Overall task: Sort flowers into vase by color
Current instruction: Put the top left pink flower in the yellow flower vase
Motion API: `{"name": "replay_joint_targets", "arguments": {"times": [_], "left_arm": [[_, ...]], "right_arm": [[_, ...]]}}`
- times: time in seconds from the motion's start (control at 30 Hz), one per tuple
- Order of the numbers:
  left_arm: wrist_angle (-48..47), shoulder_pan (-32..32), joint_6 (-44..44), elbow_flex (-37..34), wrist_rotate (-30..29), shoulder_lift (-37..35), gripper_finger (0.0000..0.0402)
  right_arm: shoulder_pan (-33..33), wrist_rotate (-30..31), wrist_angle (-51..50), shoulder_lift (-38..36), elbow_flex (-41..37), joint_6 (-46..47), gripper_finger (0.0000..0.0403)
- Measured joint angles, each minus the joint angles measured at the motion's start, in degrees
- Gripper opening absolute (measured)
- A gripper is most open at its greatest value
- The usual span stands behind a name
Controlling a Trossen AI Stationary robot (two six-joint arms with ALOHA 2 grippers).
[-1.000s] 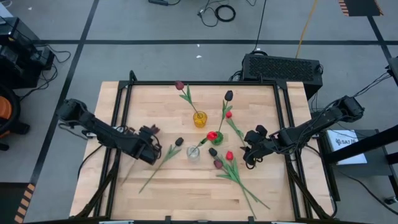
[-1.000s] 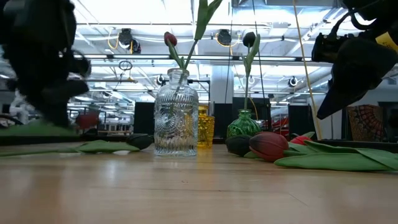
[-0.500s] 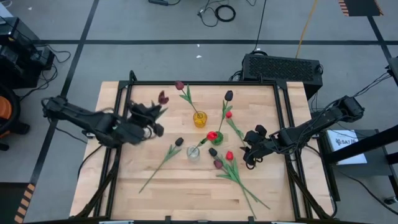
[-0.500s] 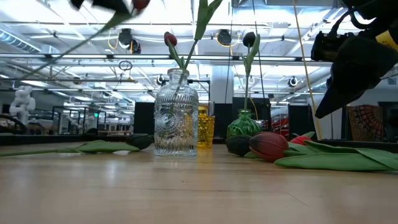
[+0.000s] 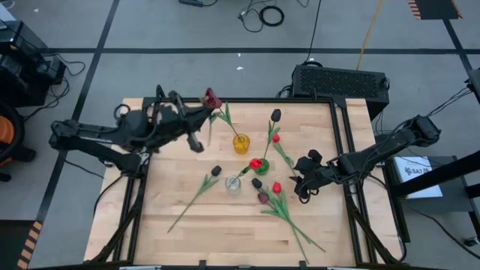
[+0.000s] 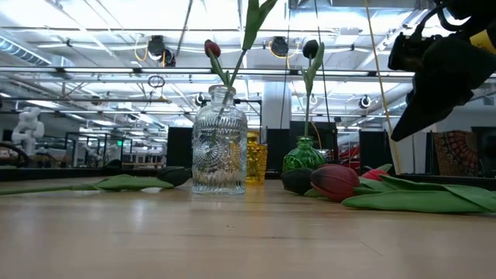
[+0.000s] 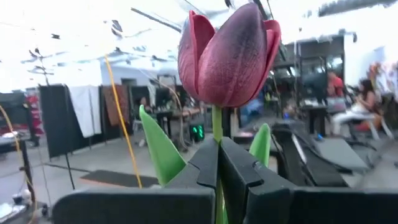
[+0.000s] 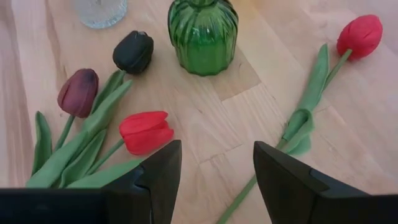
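Observation:
My left gripper (image 5: 201, 112) is raised over the table's far left part, shut on a maroon tulip (image 5: 212, 98) (image 7: 227, 53), close to the yellow vase (image 5: 240, 144). That vase holds one tulip stem. A green vase (image 5: 261, 166) (image 8: 202, 34) carries a near-black tulip (image 5: 276, 115), and a clear vase (image 5: 233, 184) (image 6: 219, 139) stands beside it. My right gripper (image 5: 300, 185) (image 8: 214, 180) hovers open at the right, above a red tulip (image 8: 146, 132), a maroon one (image 8: 78, 92) and a near-black one (image 8: 133, 51) lying flat on the table. My left gripper pinches the maroon tulip's green stem (image 7: 216, 121) between its two fingers (image 7: 239, 168), just under the head. Two leaves stick out on either side of the fingers. The flower is lifted clear of the table, and its head stands out beyond the fingertips.
Another near-black tulip (image 5: 216, 171) lies left of the clear vase, its stem running toward the near left. A red tulip (image 5: 275, 138) (image 8: 359, 34) lies right of the green vase. A black frame (image 5: 142, 142) borders the wooden table (image 5: 225, 232), whose near part is bare.
My left gripper has risen from the table's left-middle and swung toward the far edge and the yellow vase, turning as it went. The maroon tulip it holds has been lifted clear off the table and carried along. My right arm has kept still.

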Motion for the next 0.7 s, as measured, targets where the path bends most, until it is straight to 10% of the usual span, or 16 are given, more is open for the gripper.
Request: {"name": "replay_joint_targets", "arguments": {"times": [0.3,0.7], "left_arm": [[17.08,7.47,-0.17,-0.04,13.46,12.21,0.0006],[25.81,15.31,-3.81,-0.04,16.13,21.89,0.0006]], "right_arm": [[0.0,-0.01,-0.3,-0.59,0.0,-0.22,0.0192],[0.0,-0.03,-0.35,-0.6,0.0,-0.21,0.0192]]}}
